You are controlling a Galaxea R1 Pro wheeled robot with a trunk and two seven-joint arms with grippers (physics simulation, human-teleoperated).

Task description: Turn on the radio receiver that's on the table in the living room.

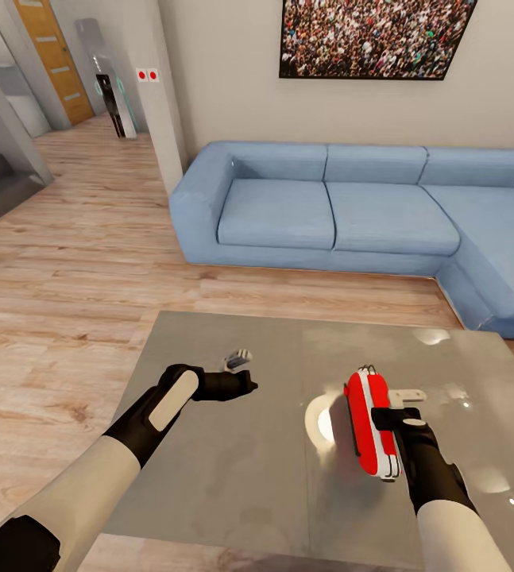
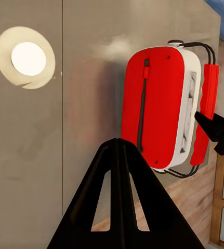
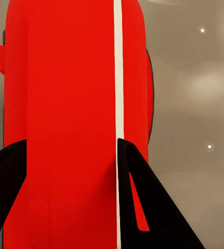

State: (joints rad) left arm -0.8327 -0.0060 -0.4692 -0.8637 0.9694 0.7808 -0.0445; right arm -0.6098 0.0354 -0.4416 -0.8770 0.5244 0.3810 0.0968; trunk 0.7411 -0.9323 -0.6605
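The radio receiver (image 1: 366,421) is a bright-red box with a white band. It stands on its edge over the right half of the glossy grey table (image 1: 233,477). My right gripper (image 1: 389,419) is shut on it from above. In the right wrist view the red body (image 3: 65,78) fills the gap of that gripper (image 3: 70,142). My left gripper (image 1: 245,387) hovers shut and empty over the table's left half, left of the radio. Its wrist view looks past its own tips (image 2: 117,141) at the radio's broad face (image 2: 153,104) and dark strap.
A light-blue sectional sofa (image 1: 328,214) runs behind the table and wraps round its right side, under a framed crowd picture (image 1: 372,36). A small grey object (image 1: 237,359) lies on the table just beyond my left gripper. Wood floor (image 1: 66,262) lies open to the left.
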